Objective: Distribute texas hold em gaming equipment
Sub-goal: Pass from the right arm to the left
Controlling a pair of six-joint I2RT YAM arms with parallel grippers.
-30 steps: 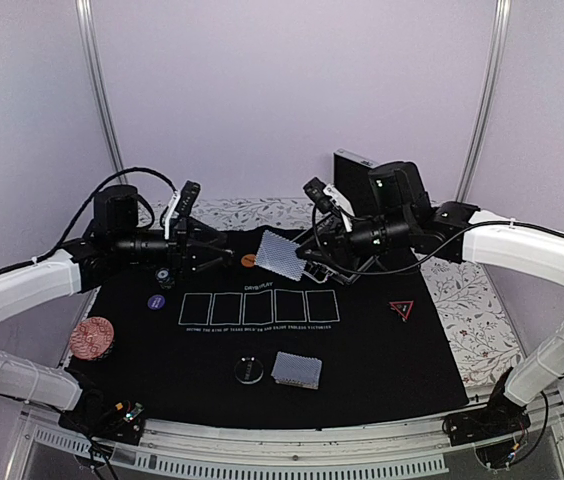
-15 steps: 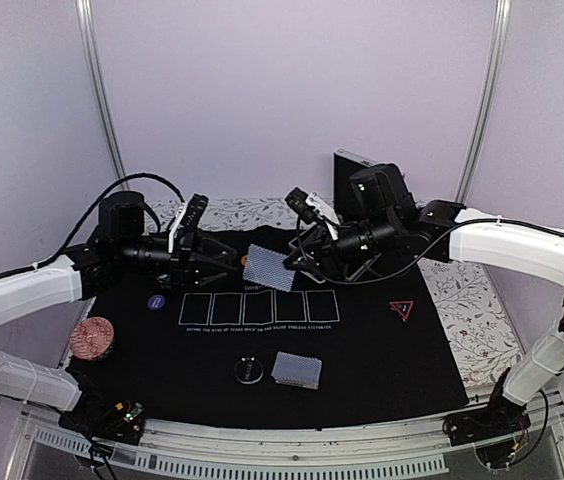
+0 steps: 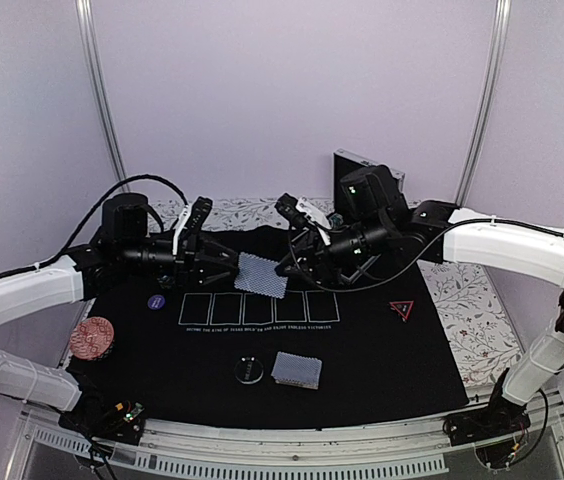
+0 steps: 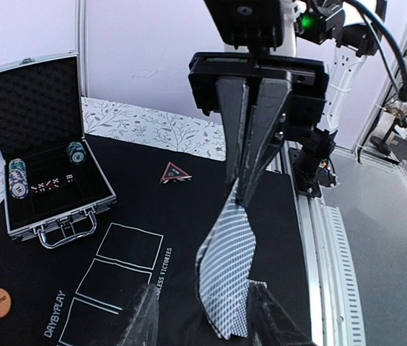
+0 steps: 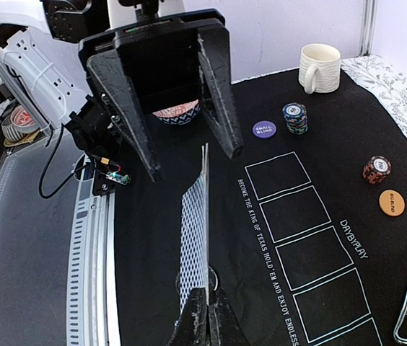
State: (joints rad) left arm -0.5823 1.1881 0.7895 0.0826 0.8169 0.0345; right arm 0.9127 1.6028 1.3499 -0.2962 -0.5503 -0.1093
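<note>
**Obs:** Where is the playing card [image 3: 262, 275] sitting?

**Me:** It is hanging in the air just behind the printed card boxes [image 3: 259, 307], over their middle. It may be more than one card; I cannot tell. My right gripper [image 3: 286, 266] is pinching one end, jaws together on it, so the rest is sticking out free toward my other arm.

**Obs:** And the left side?

**Me:** My left gripper [image 3: 228, 268] is straddling the free end with its fingers apart, one on each face. As far as I can see it is not touching. I am reading this as a hand-over: offering the card edge-first lets those fingers close flat on it.

**Obs:** Other pieces?

**Me:** The card stack [image 3: 296, 370] and the black-and-white disc [image 3: 248, 371] are lying in front of the boxes. The purple disc [image 3: 156, 301] is lying to their left and the triangle marker [image 3: 401, 310] to their right.
</note>
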